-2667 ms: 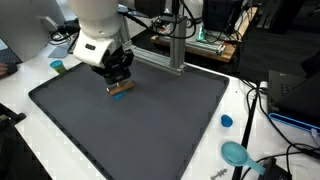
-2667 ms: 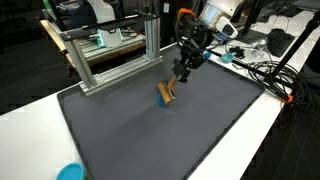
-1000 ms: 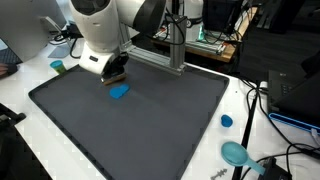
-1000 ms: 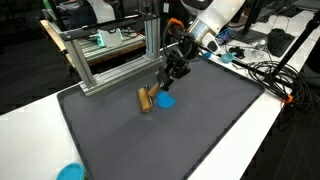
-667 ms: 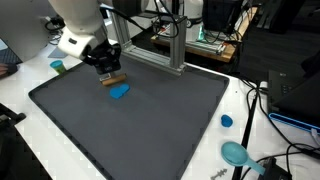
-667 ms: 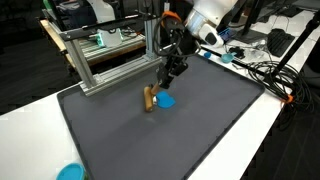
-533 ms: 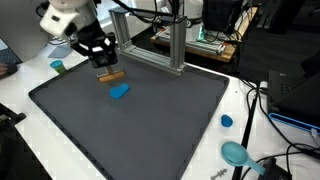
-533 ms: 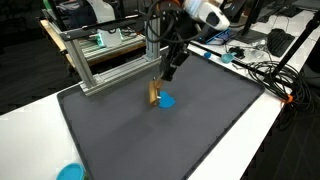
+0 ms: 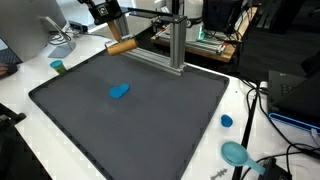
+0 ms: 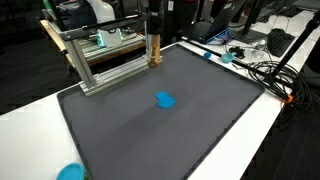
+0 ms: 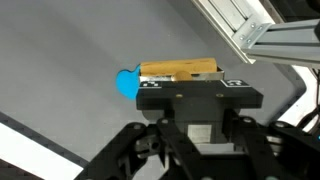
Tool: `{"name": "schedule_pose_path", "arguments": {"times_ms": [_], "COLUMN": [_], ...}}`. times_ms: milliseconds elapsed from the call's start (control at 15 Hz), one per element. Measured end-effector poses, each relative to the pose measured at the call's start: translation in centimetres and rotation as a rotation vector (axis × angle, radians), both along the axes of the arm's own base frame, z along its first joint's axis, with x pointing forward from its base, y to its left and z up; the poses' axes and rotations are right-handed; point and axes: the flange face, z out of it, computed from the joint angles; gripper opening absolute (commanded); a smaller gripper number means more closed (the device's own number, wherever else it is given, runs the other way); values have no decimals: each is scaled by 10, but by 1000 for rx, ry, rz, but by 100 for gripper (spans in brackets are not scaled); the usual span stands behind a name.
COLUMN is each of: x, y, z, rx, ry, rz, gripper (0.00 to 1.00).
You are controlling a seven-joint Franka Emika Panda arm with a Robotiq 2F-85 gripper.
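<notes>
My gripper (image 9: 106, 12) is raised high above the dark mat (image 9: 150, 120), shut on a wooden roller with a handle (image 9: 122, 46). The roller hangs below the fingers in both exterior views; it stands upright in one. In the wrist view the roller (image 11: 180, 69) lies crosswise at the gripper (image 11: 182, 76) tips. A small blue piece (image 9: 119, 91) lies alone on the mat, far beneath the roller. That blue piece (image 10: 164, 99) sits near the mat's middle, and the wrist view shows the blue piece (image 11: 127, 82) just left of the roller.
An aluminium frame (image 10: 110, 60) stands along the mat's far edge, close to the raised roller. A blue scoop (image 9: 236, 153), a small blue cap (image 9: 226, 121) and a green cup (image 9: 58, 67) sit on the white table. Cables (image 10: 262, 70) lie beside the mat.
The arm has risen steeply with the wooden roller and swung toward the frame. The blue piece has stayed where it was on the mat.
</notes>
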Motion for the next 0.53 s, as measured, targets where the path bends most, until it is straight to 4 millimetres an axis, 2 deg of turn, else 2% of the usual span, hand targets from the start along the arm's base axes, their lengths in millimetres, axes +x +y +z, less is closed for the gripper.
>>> {"name": "schedule_pose_path", "arguments": {"times_ms": [133, 267, 333, 467, 533], "x": [-29, -54, -65, -74, -72], "y": [-13, -19, -19, -17, -18], "z": [9, 16, 18, 20, 19], "rx": [53, 103, 106, 105, 105], "ry": [-16, -59, -89, -96, -94], "rz": [-88, -156, -143, -140, -140], "gripper": [22, 22, 47, 47, 22]}}
